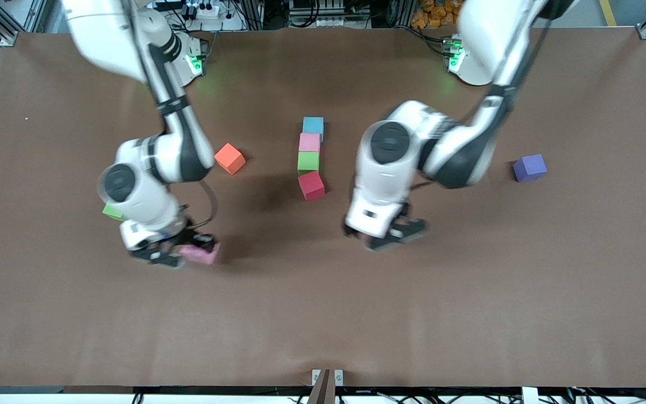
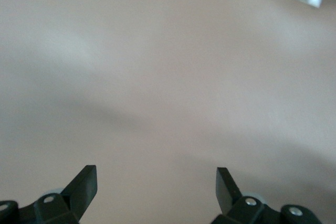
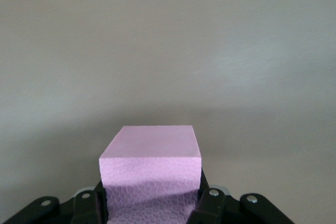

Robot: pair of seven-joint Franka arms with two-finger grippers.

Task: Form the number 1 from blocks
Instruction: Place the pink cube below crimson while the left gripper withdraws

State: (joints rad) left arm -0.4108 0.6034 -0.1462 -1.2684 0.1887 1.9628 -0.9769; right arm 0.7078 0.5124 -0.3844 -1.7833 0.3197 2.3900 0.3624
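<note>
Four blocks form a line at mid-table whose long axis runs from the robots' bases toward the front camera: light blue block (image 1: 313, 125) farthest from the camera, then pink block (image 1: 309, 142), green block (image 1: 308, 161), and red block (image 1: 311, 186) nearest, the red one turned slightly askew and just apart from the green. A second pink block (image 1: 202, 253) (image 3: 151, 169) is clamped between the fingers of the right gripper (image 1: 180, 251) (image 3: 152, 203), toward the right arm's end of the table; it is held clear of the table (image 1: 323, 314). A second green block (image 1: 111, 211) is mostly hidden by the right arm, only a corner showing. The orange block (image 1: 230, 158) lies rotated beside that arm. The purple block (image 1: 530, 168) sits alone toward the left arm's end. The left gripper (image 1: 396, 234) (image 2: 156, 187) hangs over bare table with fingers apart, holding nothing.
</note>
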